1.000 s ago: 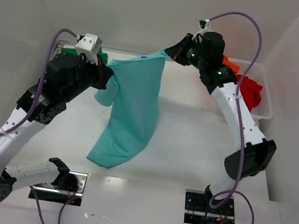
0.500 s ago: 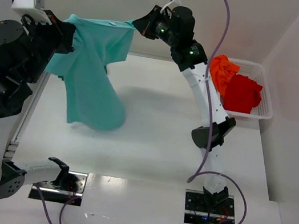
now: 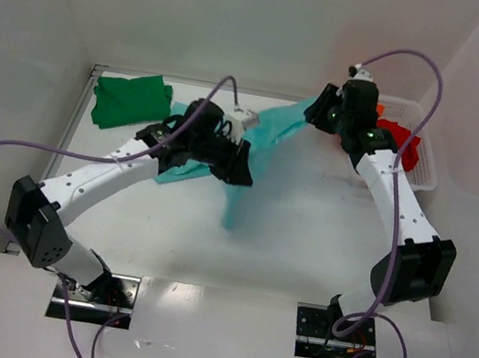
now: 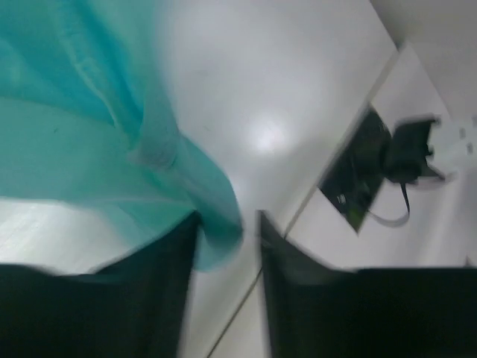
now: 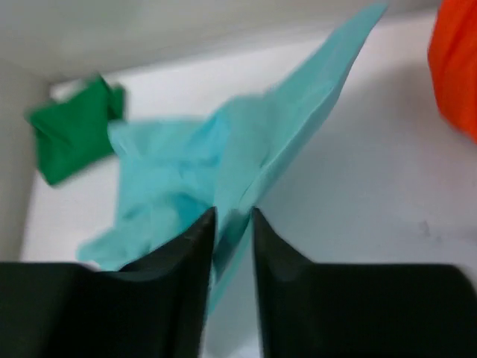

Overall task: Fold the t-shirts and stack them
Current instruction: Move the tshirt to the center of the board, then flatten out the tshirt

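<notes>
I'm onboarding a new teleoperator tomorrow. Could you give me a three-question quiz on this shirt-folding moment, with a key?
1. True or false: the left end effector and the right end effector each grip the light teal t-shirt.
2. Where does the dark green t-shirt lie? A) clamped in the left end effector; B) on the table, far left corner; C) on top of the light teal t-shirt.
3. Fill in: the red t-shirt lies in the white ____.
Key: 1 false; 2 B; 3 basket.
</notes>
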Robot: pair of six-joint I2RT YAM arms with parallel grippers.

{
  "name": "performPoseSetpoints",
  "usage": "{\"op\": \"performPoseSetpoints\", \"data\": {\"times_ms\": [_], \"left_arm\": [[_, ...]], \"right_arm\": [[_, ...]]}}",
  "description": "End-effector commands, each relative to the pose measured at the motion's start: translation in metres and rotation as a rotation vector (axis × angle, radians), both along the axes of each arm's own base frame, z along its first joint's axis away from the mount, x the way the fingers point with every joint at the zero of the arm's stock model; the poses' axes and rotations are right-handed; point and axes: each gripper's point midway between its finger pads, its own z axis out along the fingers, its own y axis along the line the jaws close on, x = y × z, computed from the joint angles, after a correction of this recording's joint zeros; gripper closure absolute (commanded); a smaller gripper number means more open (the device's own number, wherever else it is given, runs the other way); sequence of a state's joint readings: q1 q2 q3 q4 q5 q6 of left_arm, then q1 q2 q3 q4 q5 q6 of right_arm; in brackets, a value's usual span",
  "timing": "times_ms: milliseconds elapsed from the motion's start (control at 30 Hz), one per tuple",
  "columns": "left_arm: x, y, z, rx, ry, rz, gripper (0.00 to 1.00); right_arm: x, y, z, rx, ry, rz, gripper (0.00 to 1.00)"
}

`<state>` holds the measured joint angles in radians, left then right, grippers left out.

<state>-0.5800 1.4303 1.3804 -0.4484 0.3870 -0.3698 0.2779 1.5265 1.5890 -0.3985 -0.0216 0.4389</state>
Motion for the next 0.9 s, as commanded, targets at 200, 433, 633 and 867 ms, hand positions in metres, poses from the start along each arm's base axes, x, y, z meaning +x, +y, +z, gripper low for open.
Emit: {"op": "performPoseSetpoints", "data": {"times_ms": [200,433,633,867], "left_arm": [[-0.039,-0.031,0.023,-0.081,-0.068,-0.13,0.0],[0.043,0.061,0.004,0.091,-0.078,0.421,0.0],[0.076,0.165,-0.058,0.201,0.065,0.801,0.0],[0.108,0.22,-0.119,0.163,0.233,0.902,0.06]], "right_arm": [[-0.01,-0.01,-0.061,-0.127,0.101,0.025,0.09],[-0.008,-0.002,-0.074,-0.106,0.149,0.051,0.0],[-0.054,-0.009,-0.137,-0.109,0.297,0.076,0.0],[-0.065,-0.005,-0.155,-0.065,0.33,0.078,0.0]]}}
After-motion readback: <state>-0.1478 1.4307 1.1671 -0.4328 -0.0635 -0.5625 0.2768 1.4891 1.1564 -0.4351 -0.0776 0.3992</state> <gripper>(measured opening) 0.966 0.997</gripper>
